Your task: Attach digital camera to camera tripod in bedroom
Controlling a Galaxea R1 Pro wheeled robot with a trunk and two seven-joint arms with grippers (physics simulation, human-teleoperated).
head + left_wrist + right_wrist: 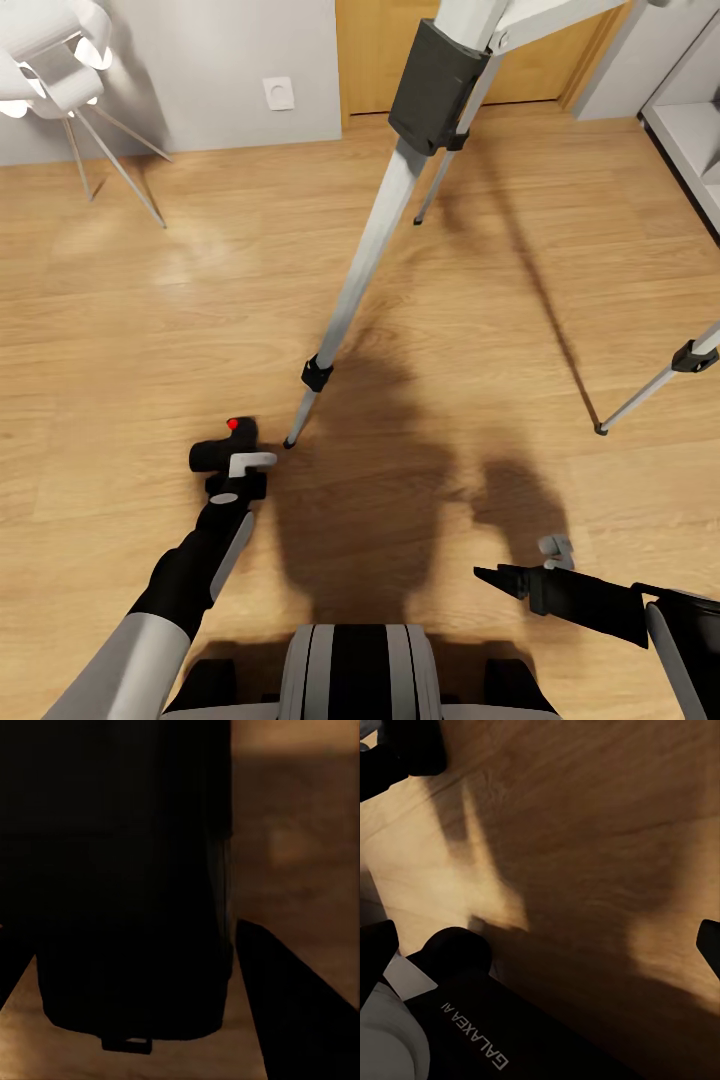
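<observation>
Our left gripper (pixel 232 478) was clenched on the digital camera (pixel 222 453), which we held just above the wood floor (pixel 140 330), its red button (pixel 233 424) up and its lens pointing to our left. In the left wrist view the camera's dark body (pixel 127 892) stood close before the lens, with a finger (pixel 292 1012) on each side of it, so the hold looked firm to us.

Our right gripper (pixel 500 579) hung low on the other side of our base and carried nothing. Whether its jaws were parted or closed we could not tell.

Beyond the camera, the camera tripod (pixel 370 250) stood close in front of us. The foot (pixel 289 441) of its nearest leg rested on the floor just beside the camera, with another leg (pixel 655 385) well apart to our right. Its head lay above the head view's top edge.

We judged the grasp done and the carry to the mount in hand. The next move called for raising the left arm, and likely the trunk, up along that near leg to the tripod head without knocking the leg, then setting the camera's underside on the mount.

Farther off stood a white lamp (pixel 60 50) by the grey wall (pixel 200 60) and a wooden door (pixel 375 50).
</observation>
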